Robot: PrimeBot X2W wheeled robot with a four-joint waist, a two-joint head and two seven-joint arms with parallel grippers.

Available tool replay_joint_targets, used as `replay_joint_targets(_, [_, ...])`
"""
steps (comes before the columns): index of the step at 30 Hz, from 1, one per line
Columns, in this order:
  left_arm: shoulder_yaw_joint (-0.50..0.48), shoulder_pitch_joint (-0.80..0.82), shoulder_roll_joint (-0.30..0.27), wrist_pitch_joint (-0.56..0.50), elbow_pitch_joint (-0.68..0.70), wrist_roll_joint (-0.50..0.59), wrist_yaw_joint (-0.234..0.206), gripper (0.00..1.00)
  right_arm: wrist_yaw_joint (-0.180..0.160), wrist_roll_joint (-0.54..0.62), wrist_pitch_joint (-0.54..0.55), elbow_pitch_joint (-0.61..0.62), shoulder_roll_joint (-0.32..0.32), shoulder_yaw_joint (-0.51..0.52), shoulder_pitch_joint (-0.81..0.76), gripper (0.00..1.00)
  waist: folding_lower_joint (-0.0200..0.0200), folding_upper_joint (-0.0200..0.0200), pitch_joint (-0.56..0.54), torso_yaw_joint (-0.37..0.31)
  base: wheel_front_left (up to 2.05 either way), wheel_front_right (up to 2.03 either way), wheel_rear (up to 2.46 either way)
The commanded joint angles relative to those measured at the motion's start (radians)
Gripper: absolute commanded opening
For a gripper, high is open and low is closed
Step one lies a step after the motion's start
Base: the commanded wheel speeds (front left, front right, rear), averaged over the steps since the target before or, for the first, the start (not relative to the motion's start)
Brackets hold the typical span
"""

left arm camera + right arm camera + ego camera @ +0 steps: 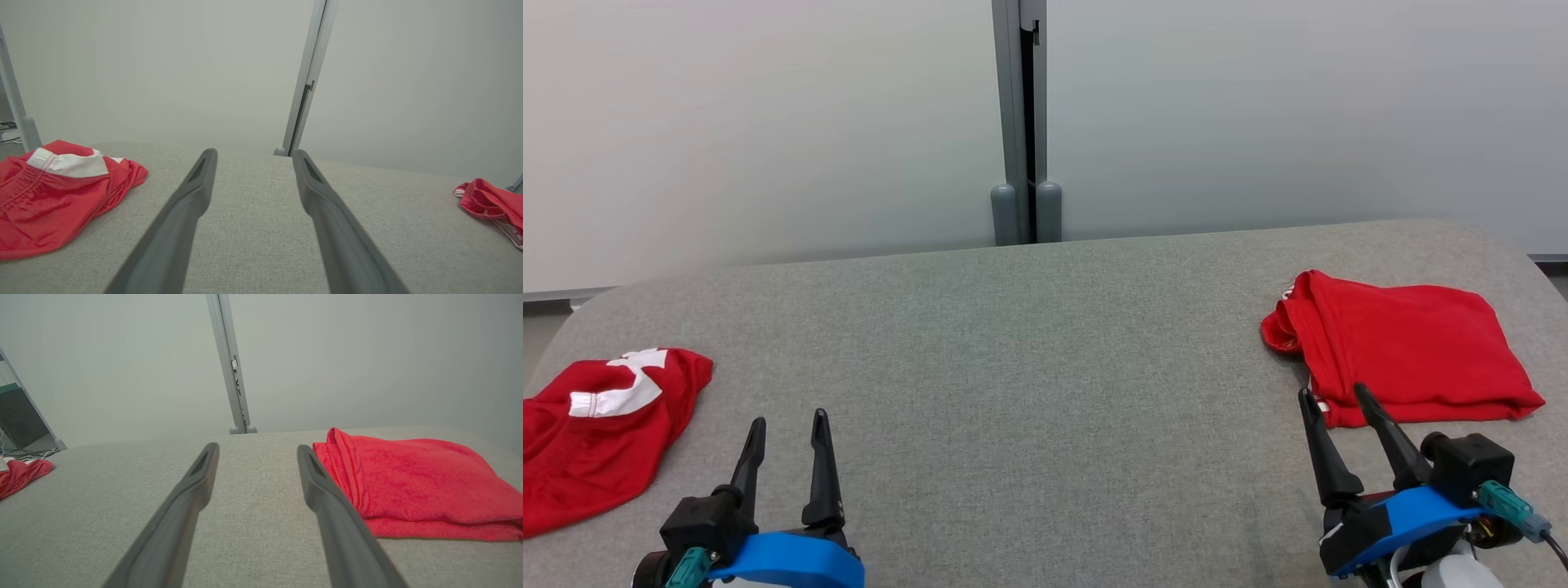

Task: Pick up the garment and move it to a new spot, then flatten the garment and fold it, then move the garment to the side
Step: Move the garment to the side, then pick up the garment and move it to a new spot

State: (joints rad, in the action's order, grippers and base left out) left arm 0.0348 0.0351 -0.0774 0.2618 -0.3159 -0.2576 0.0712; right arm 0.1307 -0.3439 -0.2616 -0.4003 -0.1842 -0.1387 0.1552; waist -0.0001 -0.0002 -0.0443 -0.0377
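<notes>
The left gripper (789, 418) hangs low on the robot's left, jaws spread wide and pointing forward. The right gripper (1333, 392) hangs opposite, jaws equally wide, leaning slightly left, empty.

Probably a lab: pale partition panels (367, 355) and grey post (229, 363) beyond the right tool (257, 446), loose cables (24, 452) to its left.
</notes>
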Motion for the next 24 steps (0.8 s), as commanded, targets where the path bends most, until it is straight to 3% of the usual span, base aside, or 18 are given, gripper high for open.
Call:
replay_joint_targets(1, [-0.005,-0.002,0.003,0.004,0.000,0.005,0.007,1.00,0.000,0.009,-0.004,0.010,0.003,0.008,-0.018,1.00,0.0001,0.0002,0.001,-0.003,0.00,0.00,0.00])
replay_joint_targets(16, [-0.028,0.010,0.017,0.004,-0.014,0.024,0.025,1.00,0.000,0.039,-0.004,0.015,0.025,0.031,-0.004,1.00,0.0001,0.0002,0.011,-0.014,0.00,0.00,0.00])
replay_joint_targets(24, [-0.041,0.022,0.020,0.004,-0.022,0.038,0.030,1.00,0.000,0.038,-0.004,0.015,0.039,0.033,-0.011,1.00,0.0001,0.0002,0.007,0.055,0.00,0.00,0.00])
